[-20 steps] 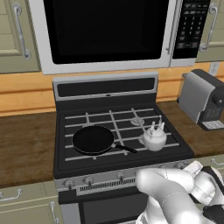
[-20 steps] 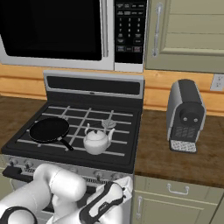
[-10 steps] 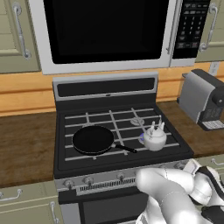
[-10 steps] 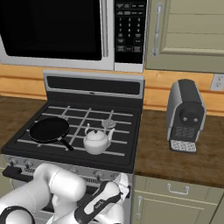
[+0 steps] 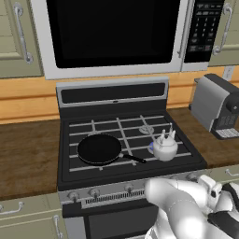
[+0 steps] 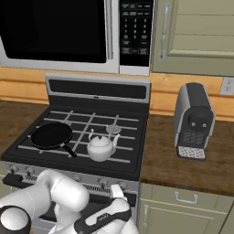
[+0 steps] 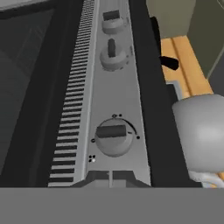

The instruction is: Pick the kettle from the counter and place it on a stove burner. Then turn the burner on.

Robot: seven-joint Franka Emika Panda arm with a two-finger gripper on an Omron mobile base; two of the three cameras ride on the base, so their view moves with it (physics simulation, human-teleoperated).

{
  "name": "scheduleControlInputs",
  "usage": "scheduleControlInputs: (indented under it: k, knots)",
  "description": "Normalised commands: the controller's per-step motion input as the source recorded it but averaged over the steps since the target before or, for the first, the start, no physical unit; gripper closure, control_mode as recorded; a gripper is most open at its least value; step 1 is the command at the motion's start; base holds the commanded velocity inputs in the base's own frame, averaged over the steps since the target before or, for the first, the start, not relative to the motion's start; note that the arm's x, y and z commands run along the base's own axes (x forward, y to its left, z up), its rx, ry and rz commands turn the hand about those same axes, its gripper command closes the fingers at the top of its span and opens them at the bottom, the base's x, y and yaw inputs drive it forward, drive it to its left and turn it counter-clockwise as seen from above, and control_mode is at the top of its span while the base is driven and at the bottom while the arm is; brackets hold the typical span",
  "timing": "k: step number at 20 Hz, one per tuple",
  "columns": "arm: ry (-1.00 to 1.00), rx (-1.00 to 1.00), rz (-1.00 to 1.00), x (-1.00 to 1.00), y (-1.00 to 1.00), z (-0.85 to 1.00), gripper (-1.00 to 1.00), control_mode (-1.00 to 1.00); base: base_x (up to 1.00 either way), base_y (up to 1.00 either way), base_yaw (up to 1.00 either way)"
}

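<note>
The black gas stove (image 5: 126,140) with its grid grates is seen between two stretches of dark brown wood-grain tabletop (image 5: 28,156). On its front left grate a round black frying pan (image 5: 99,149) is set; on the front right grate, over a burner that is largely hidden beneath it, the small squat white kettle (image 5: 164,147) stands upright. The placing is therefore judged done, and the turning on of the burner is judged done as well. In the hand view the silver strip of round knobs (image 7: 114,100) is faced closely, the nearest grey knob (image 7: 113,136) lying just ahead of the hand (image 7: 111,180), whose fingers are brought together on nothing. A small blue flame can be made out beneath the kettle. The fingertips are in view at the picture's lower edge, just short of the knob.
</note>
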Motion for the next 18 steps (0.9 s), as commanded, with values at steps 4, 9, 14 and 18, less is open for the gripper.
scheduleControlInputs:
  k: [4, 9, 14, 18]
  knots:
    - [-0.19, -0.32, 0.26, -0.9, -0.11, 0.14, 1.0, -1.0, 0.0, 0.0, 0.0]
    - [-0.22, -0.09, 0.02, -1.0, -0.51, 0.42, 1.0, -1.0, 0.0, 0.0, 0.0]
    - [-0.24, -0.01, 0.0, -0.56, -0.49, 0.43, 1.0, -1.0, 0.0, 0.0, 0.0]
    - [-0.2, 0.0, 0.0, -0.11, -0.26, 0.38, 1.0, -1.0, 0.0, 0.0, 0.0]
